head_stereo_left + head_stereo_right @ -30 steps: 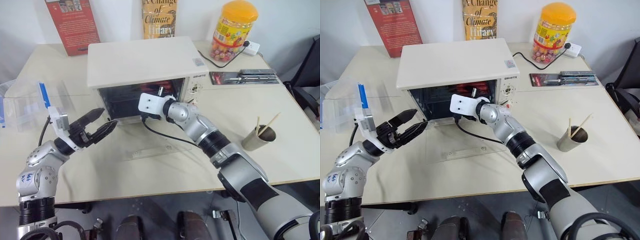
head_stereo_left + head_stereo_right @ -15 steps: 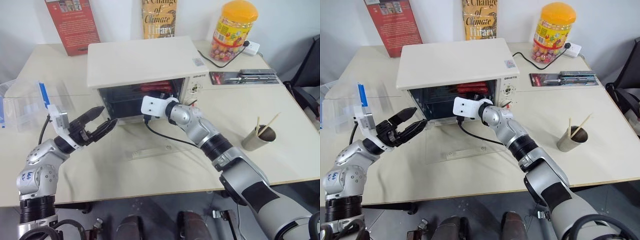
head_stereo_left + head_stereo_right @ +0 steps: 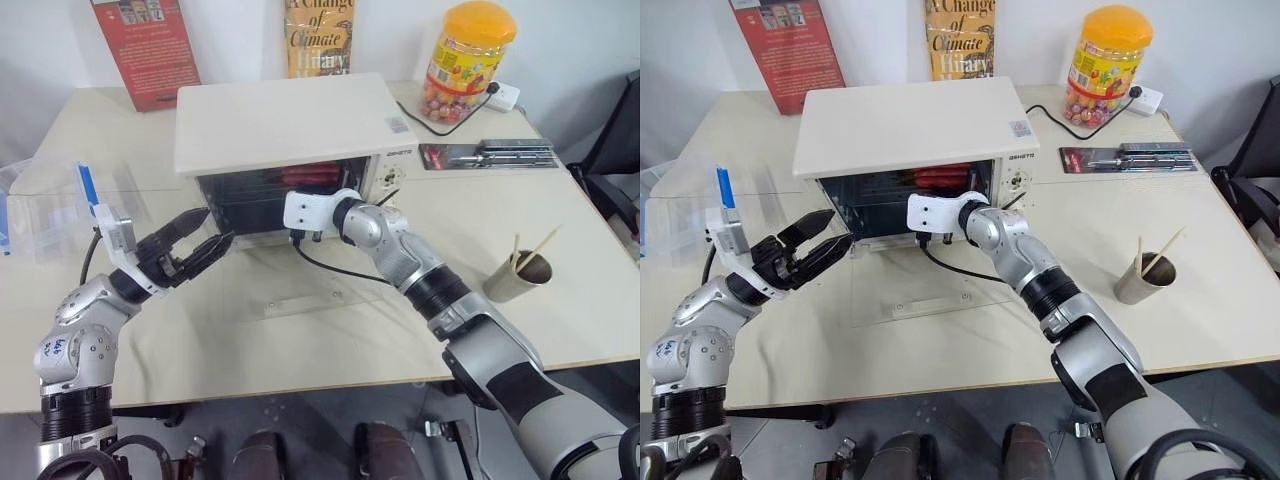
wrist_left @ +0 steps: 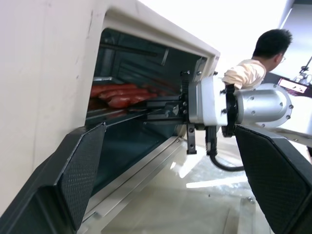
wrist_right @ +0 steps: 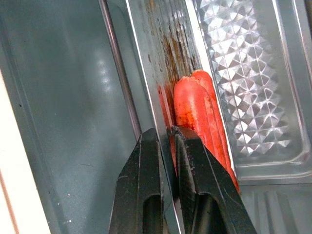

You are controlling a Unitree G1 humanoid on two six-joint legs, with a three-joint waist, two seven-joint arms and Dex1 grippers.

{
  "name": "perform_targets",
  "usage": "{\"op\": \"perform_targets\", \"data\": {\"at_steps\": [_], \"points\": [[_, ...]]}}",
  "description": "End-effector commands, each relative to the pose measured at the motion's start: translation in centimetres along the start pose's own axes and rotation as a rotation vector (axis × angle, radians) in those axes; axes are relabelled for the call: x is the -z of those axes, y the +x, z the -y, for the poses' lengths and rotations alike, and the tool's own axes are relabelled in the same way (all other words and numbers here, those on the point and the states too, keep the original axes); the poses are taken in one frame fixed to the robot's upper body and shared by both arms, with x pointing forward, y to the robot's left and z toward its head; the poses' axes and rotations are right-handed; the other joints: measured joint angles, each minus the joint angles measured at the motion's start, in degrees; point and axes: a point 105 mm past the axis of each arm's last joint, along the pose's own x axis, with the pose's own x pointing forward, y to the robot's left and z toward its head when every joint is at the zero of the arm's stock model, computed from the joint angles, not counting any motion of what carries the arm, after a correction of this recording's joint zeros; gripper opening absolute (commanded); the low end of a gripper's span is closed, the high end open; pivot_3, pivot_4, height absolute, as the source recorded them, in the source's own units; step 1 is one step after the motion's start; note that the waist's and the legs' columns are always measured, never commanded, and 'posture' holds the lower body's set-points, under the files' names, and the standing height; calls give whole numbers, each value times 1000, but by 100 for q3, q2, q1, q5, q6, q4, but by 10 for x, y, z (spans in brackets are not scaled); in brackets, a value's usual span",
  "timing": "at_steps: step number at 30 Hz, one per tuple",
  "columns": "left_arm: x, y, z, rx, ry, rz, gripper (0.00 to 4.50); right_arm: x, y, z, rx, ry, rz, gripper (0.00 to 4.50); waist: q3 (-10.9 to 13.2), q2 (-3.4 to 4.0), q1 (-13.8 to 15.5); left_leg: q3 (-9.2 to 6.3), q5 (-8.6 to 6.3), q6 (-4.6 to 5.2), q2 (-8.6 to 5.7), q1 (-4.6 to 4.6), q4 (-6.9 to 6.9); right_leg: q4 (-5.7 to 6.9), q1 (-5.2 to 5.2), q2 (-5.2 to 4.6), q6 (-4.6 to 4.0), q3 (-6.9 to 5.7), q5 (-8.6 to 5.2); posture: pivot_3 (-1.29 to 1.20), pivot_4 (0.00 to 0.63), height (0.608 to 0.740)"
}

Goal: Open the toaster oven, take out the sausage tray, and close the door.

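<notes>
Toaster oven stands open on table, door folded flat. Right gripper reaches inside, fingers pinched on rim of sausage tray. Left gripper hovers spread wide, empty, beside opening.

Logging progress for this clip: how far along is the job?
Done: the door lies open flat in front of the oven. In hand: the right tool has pinched the rim of the tray, still inside. Left: pulling it out and closing the door.
</notes>
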Motion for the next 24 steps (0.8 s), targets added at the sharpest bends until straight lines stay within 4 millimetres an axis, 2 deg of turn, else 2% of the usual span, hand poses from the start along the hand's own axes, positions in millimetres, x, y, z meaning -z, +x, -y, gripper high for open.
{"op": "perform_targets", "data": {"at_steps": [1,14,20,24], "points": [[-15,4,3,28,30,44,4500,-7,-4,7,42,32,30,70,0,0,4,-1,0,0,0,0,-1,0,0,0,0,0,0,0,150,740],[-18,13,0,46,34,56,4500,-27,-19,6,33,6,74,37,0,0,2,-2,0,-1,-1,-1,-11,-6,-1,0,0,-6,0,0,150,740],[-18,16,-3,48,39,59,4500,-36,-31,-3,26,10,95,3,0,0,2,-2,0,-1,-1,-1,-12,-8,-1,0,0,-7,0,0,150,740],[-18,16,-4,48,39,59,4500,-34,-42,-12,26,-7,91,3,0,0,5,-2,0,-1,-1,-1,-15,-9,-2,0,0,-9,0,0,150,740]]}}
